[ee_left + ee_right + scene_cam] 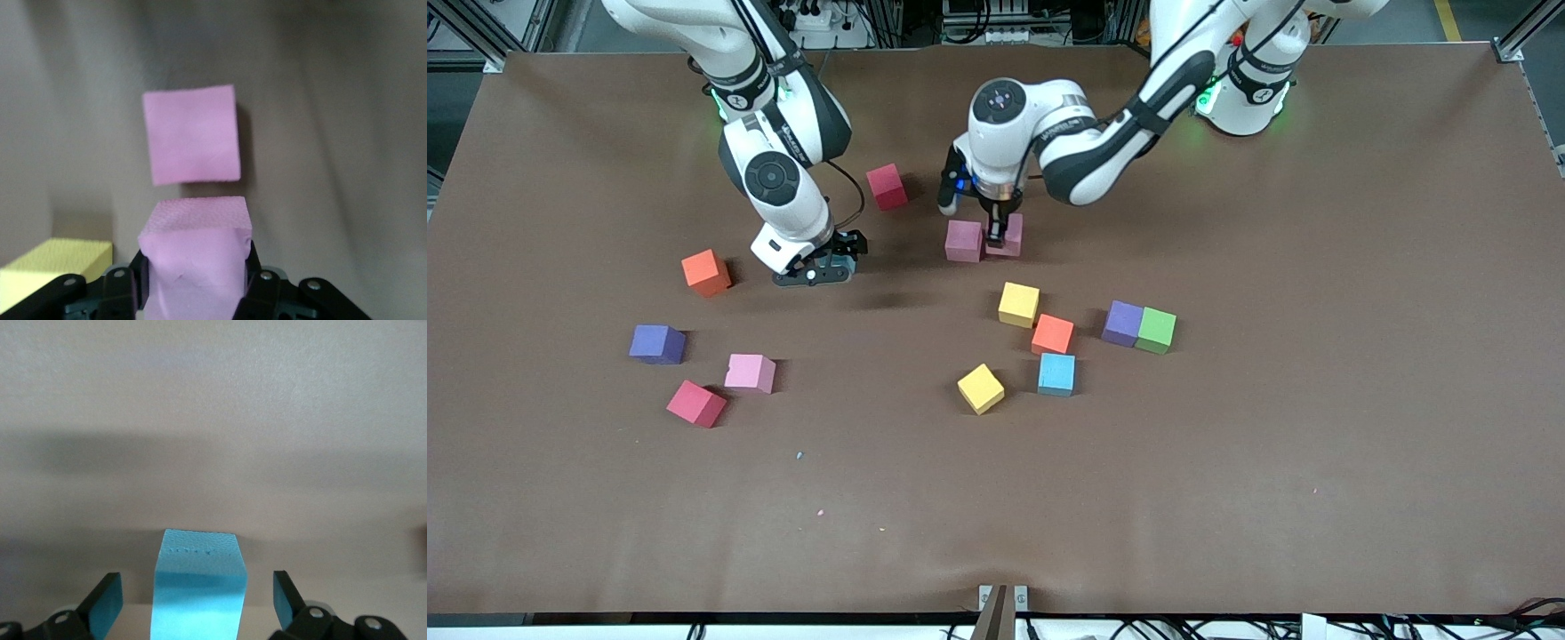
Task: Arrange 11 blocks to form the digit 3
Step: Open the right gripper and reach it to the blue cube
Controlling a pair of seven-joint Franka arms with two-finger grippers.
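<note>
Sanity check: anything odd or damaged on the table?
Pale specks lie on the table nearer the camera than the nearest red block, maybe foam crumbs. The pink block in the left gripper, beside another pink block, looks squeezed in. Right gripper stands open around a light blue block.

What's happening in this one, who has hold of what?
The left gripper is shut on a pink block, holding it right beside a second pink block on the brown table. The right gripper is low over the table near an orange block, jaws open around a light blue block. The other blocks lie scattered; no digit has taken shape yet.
</note>
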